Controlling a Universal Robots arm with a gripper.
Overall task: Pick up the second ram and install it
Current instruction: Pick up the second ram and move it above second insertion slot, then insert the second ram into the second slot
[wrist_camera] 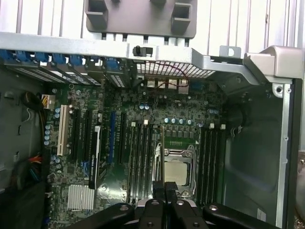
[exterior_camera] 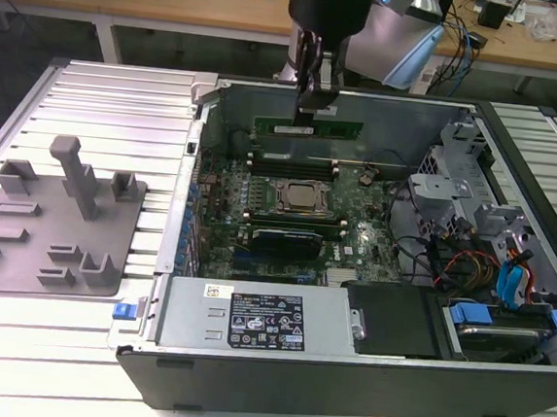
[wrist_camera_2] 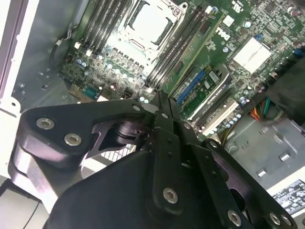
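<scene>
Black two-finger gripper [exterior_camera: 306,116] is clamped mid-length on the top edge of the second ram [exterior_camera: 339,129], a long flat green circuit-board stick. It hangs above the large green motherboard [exterior_camera: 358,247], over the dark memory slots [exterior_camera: 307,162] beside the silver CPU socket [exterior_camera: 299,199]. Risk: any skew off the slot line means it jams or bends when pressed. Long axis is level, running exterior view's left to right, parallel to the slots, stick on edge.
</scene>
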